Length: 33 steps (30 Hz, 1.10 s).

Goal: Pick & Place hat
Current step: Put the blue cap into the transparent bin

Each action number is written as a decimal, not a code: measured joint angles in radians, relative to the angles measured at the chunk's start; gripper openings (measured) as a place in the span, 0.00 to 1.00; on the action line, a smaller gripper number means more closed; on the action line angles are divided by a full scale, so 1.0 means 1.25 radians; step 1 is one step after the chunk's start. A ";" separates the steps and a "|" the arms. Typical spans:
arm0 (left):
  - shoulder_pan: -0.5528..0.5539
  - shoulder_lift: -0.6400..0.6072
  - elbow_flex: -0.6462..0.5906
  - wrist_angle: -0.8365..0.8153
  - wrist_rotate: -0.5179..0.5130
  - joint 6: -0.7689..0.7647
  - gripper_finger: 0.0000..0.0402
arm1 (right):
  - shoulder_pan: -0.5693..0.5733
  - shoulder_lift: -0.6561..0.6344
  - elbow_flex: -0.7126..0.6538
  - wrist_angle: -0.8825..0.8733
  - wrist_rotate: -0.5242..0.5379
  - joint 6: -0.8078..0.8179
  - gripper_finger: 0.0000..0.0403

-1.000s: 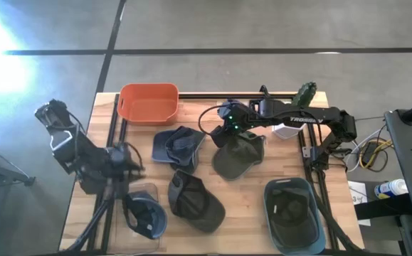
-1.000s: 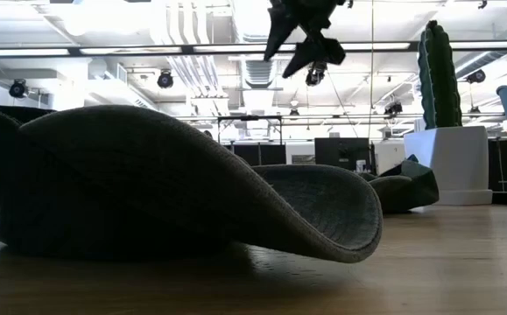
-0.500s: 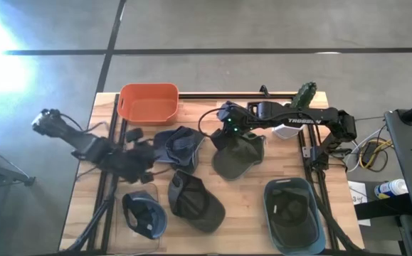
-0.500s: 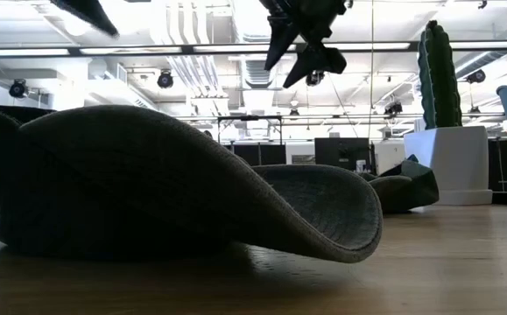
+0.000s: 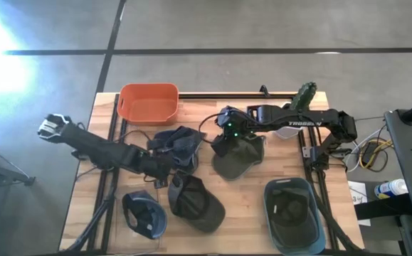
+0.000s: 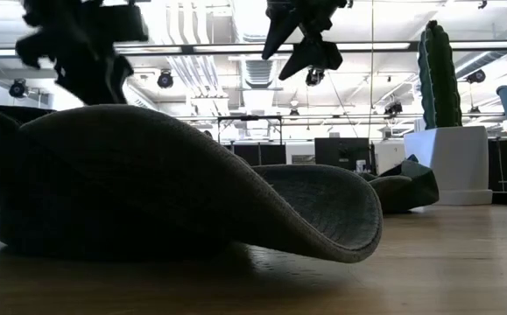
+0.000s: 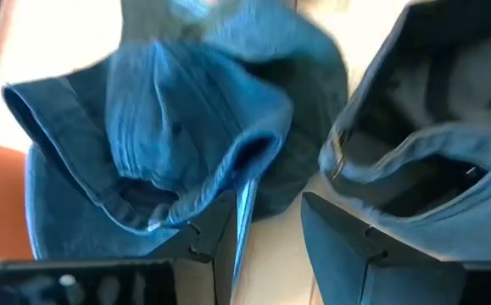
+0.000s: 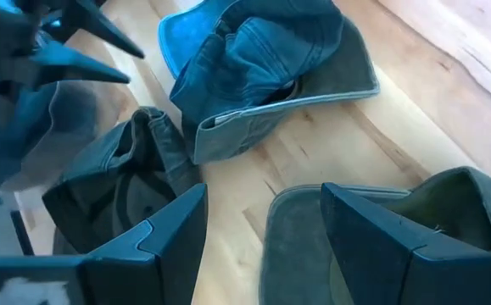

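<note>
On the left of the table [image 5: 262, 181], the left gripper [image 5: 164, 165] reaches out low over the blue hat [image 5: 179, 144], which lies crumpled near the middle, just in front of the orange bin [image 5: 148, 103]. Its wrist camera shows both fingers spread with nothing between them, their tips close over the folded denim of that hat. This looks like the approach step of a pick: the claw is lined up but has not taken hold. The next move calls for a short drop so one finger slides under a fold or the brim, then a firm close before lifting.

Further right, the right gripper [image 5: 223, 139] hangs over the far left edge of the green hat [image 5: 235, 158], also spread wide and empty. It too seems poised to grasp, and needs to come down onto the brim. The grey bin [image 5: 270, 213] at front right already holds one hat.
</note>
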 joint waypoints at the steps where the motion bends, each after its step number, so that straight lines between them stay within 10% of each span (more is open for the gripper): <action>1: 0.000 0.005 -0.010 0.002 0.002 0.000 0.31 | 0.002 0.000 0.000 0.001 0.001 -0.007 0.56; 33: 0.067 0.061 -0.122 0.070 -0.021 0.035 0.31 | 0.002 -0.001 -0.013 0.044 0.014 -0.106 0.56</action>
